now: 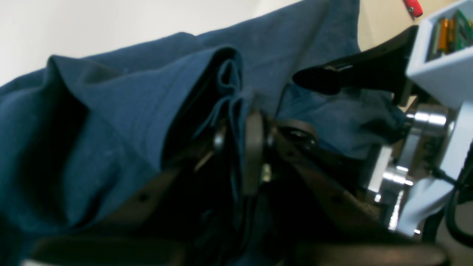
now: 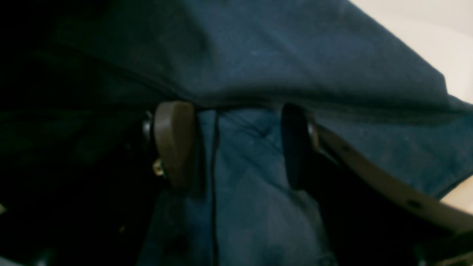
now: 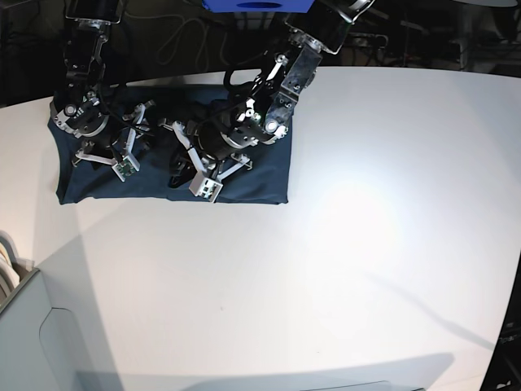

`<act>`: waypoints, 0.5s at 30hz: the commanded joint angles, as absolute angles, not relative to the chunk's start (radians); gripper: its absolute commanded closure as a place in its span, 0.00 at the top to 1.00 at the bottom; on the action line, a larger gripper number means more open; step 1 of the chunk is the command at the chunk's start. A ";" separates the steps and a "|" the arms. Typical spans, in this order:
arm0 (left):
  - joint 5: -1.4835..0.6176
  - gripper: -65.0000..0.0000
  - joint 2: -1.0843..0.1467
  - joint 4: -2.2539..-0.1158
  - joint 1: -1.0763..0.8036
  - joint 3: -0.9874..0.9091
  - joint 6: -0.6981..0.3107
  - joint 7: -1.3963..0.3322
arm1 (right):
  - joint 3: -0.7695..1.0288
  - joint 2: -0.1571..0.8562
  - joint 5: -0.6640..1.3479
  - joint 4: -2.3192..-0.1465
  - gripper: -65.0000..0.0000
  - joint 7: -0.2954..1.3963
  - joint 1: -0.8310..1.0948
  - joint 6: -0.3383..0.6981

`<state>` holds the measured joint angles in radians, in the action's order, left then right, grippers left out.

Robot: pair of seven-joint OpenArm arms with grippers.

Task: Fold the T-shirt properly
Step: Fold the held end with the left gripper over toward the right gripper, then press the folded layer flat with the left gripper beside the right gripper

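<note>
**Both arms low over the shirt at the far left of the table**

The white rectangular table [image 3: 342,244] is bare in front. Farther back, the dark navy-blue cotton T-shirt [image 3: 260,175] lies there. The left gripper [image 1: 240,147] has a bunched fold between narrowly parted fingers; whether it grips, I cannot tell. The right gripper [image 2: 236,147] stands wide apart over cloth, clamping nothing.

Both arms reach down low at the counter's far left corner. The left tool [image 1: 240,147] pinches cloth between near-closed jaws; the right tool [image 2: 236,147] stands parted.
</note>
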<state>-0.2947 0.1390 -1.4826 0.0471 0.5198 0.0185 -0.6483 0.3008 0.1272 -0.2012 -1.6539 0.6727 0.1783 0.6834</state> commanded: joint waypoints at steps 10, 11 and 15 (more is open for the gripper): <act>-0.306 0.45 0.157 -1.681 0.018 0.515 0.010 -0.633 | 0.303 0.134 -0.203 -1.666 0.54 0.673 0.173 0.698; -0.306 0.45 0.157 -1.712 0.005 0.507 0.010 -0.628 | 0.303 0.134 -0.203 -1.666 0.54 0.673 0.173 0.698; -0.306 0.44 0.077 -1.845 -0.054 0.438 0.010 -0.634 | 0.303 0.134 -0.203 -1.666 0.54 0.673 0.173 0.698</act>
<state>-0.3088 0.0750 -1.8294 -0.0582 0.4400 0.0051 -0.6498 0.3008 0.1276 -0.2008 -1.6539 0.6727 0.1780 0.6838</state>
